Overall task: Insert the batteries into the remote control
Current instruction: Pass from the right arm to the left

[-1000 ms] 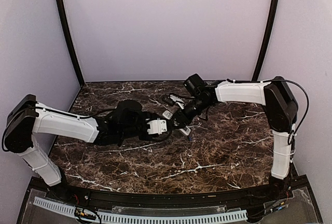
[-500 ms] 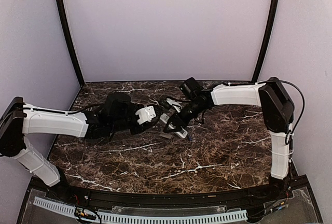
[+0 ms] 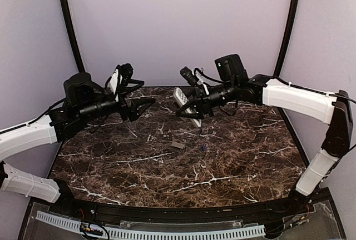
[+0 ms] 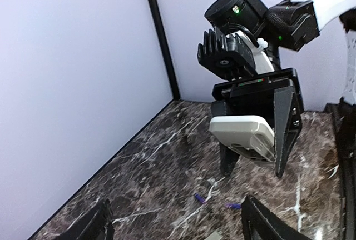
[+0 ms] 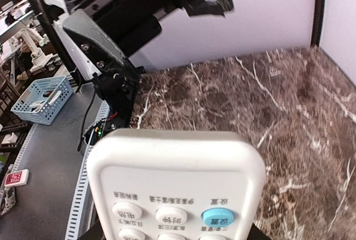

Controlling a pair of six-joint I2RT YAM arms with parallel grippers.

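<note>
On the left, we see the left gripper (image 3: 135,89) hanging above the marble table (image 3: 111,168), its fingers spread wide and empty; at centre, two blue-purple batteries (image 4: 199,198) lie on the table near a small grey cover piece (image 3: 177,145). To the right, the right gripper (image 3: 188,108) grasps the white remote control (image 3: 181,98), held in the air above the table.

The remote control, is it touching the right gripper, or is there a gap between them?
Touching. The left wrist view shows the remote control clamped between both fingers of the right gripper, held in the air above the table.
</note>
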